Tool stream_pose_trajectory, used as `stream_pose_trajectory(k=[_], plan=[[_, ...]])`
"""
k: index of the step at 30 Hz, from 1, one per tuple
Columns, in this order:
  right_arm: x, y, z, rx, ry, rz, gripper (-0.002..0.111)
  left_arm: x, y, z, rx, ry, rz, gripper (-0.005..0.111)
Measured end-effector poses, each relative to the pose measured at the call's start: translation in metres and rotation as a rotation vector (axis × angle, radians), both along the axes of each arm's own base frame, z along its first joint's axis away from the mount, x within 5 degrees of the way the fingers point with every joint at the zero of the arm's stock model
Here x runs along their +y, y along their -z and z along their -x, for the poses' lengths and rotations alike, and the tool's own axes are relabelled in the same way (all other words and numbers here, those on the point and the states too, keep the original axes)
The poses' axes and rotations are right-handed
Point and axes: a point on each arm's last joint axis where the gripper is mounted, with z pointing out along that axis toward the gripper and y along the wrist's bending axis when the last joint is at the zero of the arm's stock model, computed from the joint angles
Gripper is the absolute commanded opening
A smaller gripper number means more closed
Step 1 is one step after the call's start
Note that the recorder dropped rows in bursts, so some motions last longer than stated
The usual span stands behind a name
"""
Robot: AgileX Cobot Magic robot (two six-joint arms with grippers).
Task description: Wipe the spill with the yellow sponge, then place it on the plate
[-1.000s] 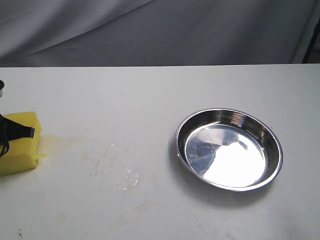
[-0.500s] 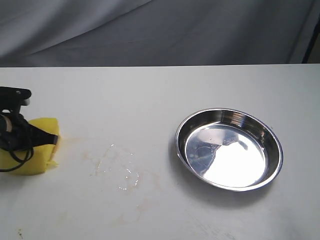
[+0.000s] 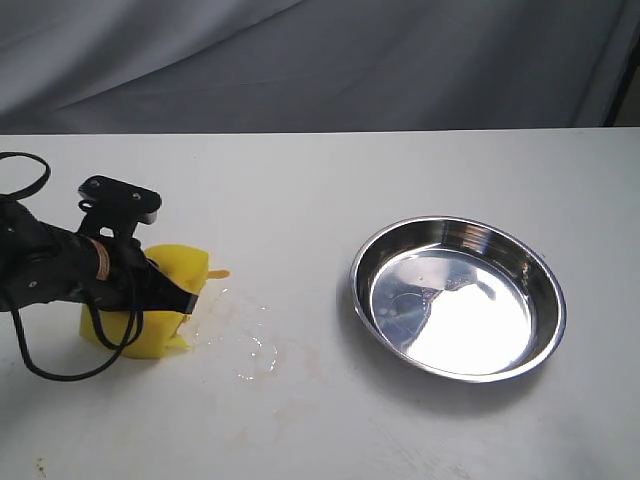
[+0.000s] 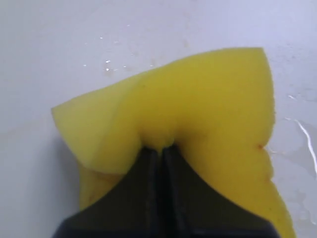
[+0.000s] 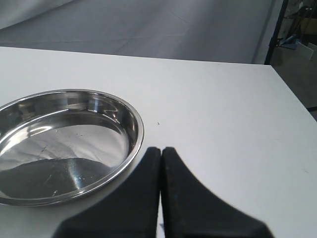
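At the bench's (image 3: 320, 180) left, the left claw (image 3: 188, 297) was clamped on the yellow sponge (image 3: 172, 265) (pinched into a fold). Only the spill (image 3: 250, 345) lay between it and the plate (image 3: 520, 262), right, holding mere glare. The right claw (image 5: 161, 148), pressed together, hung beside it.

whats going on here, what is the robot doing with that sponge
The left gripper is shut on the yellow sponge, squeezing it into a fold, and holds it down at the left edge of the spill on the white table. Wet smears and droplets lie between the sponge and the plate, so the wiping looks unfinished. The plate is empty. The right gripper is shut on nothing, beside the plate.
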Motion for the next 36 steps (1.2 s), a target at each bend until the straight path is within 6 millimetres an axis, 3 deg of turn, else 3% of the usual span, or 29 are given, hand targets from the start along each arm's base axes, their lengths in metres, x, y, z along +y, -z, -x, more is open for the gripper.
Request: stream_pose_trajectory(k=[16, 25, 36], plan=[[0.0, 0.0, 0.0, 0.0, 0.0, 0.0, 0.0, -0.01, -0.005, 0.001, -0.026, -0.008, 0.058, 0.0], [0.0, 0.0, 0.0, 0.0, 0.0, 0.0, 0.0, -0.017, -0.047, -0.003, -0.168, 0.017, 0.121, 0.0], [0.0, 0.0, 0.0, 0.0, 0.0, 0.0, 0.0, -0.02, -0.069, -0.016, -0.251, 0.038, 0.131, 0.0]])
